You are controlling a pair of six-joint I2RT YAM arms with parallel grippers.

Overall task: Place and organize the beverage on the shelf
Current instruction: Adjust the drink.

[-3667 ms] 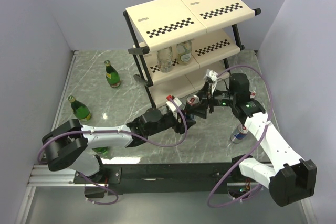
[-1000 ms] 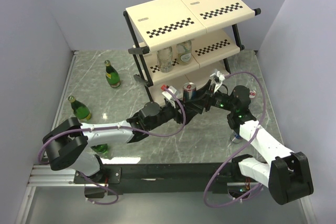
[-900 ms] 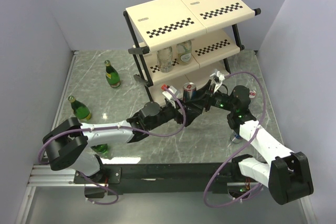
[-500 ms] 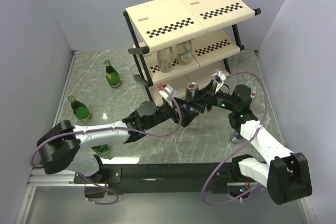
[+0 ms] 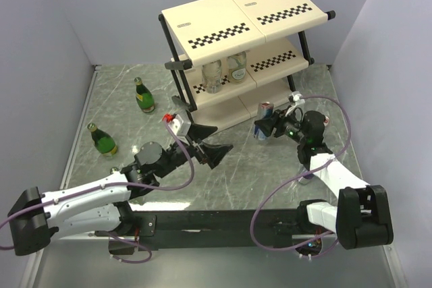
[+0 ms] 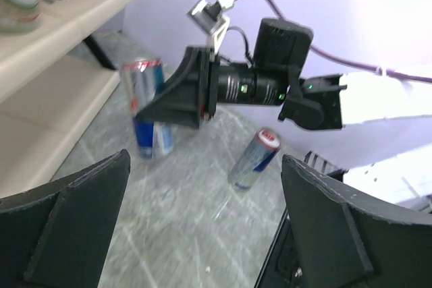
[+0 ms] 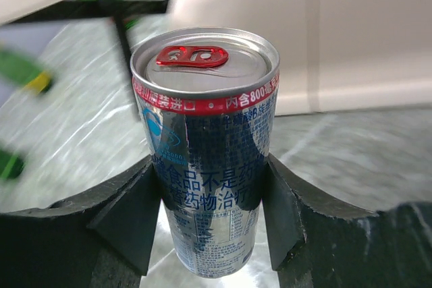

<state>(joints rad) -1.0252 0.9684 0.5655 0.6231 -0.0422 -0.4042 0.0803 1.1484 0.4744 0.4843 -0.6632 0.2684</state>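
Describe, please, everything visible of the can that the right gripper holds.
The can is slim and metal-looking, silver and blue, with a red band of white characters under the rim and a red pull tab that is unopened. It stands upright. The right gripper is closed on its lower body, one black finger on each side. It is just in front of a cream panel of the shelf, apart from it. Its base is in view.
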